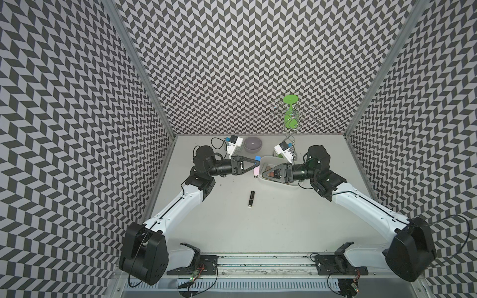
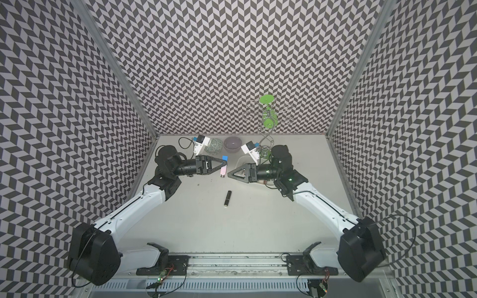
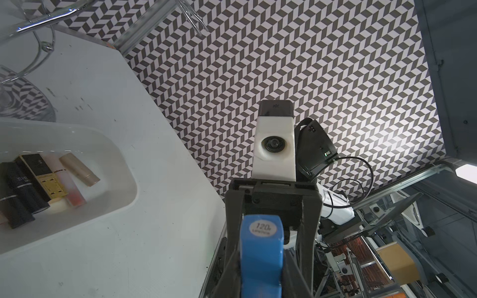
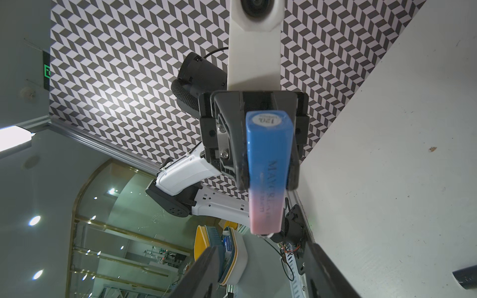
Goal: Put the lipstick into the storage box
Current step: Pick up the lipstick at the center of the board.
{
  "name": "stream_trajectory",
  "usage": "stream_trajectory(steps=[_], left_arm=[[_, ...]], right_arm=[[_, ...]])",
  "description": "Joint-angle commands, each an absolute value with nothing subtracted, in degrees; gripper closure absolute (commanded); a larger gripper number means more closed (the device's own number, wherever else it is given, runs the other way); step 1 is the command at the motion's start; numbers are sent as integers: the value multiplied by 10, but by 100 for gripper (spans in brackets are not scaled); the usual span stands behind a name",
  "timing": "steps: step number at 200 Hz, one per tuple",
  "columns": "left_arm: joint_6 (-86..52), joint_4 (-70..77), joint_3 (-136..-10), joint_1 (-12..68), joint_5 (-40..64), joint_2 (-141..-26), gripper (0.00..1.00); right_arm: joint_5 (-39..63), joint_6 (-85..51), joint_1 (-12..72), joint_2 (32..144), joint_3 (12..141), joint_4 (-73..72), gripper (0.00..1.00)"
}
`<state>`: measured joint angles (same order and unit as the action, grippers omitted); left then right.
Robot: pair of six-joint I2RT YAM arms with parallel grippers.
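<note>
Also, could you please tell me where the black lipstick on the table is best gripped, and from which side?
Probably around the middle of the black lipstick, from straight above, jaws closing across its narrow width. It lies flat on the table, long axis running roughly near to far, both long sides clear.

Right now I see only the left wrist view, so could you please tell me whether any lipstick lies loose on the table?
Observer: Yes, one black lipstick lies on the table, nearer the arm bases than the box.
Operator: Thank you. Where is the right gripper?
Observer: The right gripper hangs over the box, open and empty.
Operator: And how does my grip look?
Observer: The left gripper clamps the blue lipstick mid-body; its other end is pink.
</note>
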<state>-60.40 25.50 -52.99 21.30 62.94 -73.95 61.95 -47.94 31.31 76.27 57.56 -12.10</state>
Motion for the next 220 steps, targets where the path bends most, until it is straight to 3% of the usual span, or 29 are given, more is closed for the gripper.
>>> stream_trajectory(steps=[1, 100, 132, 171, 203, 220], left_arm=[[-612, 284, -540, 217, 642, -728, 78], [-611, 284, -555, 230, 644, -739, 79], [-610, 281, -550, 232, 644, -734, 79], [-600, 267, -549, 231, 642, -733, 79], [-595, 261, -552, 231, 642, -733, 78], [-587, 249, -555, 231, 640, -734, 67]], right_arm=[[632, -503, 322, 769, 595, -191, 42], [622, -509, 343, 804, 616, -202, 45], [612, -514, 344, 803, 616, -210, 54], [606, -531, 345, 803, 613, -232, 77], [606, -532, 346, 803, 612, -235, 85], [603, -531, 346, 800, 610, -235, 87]])
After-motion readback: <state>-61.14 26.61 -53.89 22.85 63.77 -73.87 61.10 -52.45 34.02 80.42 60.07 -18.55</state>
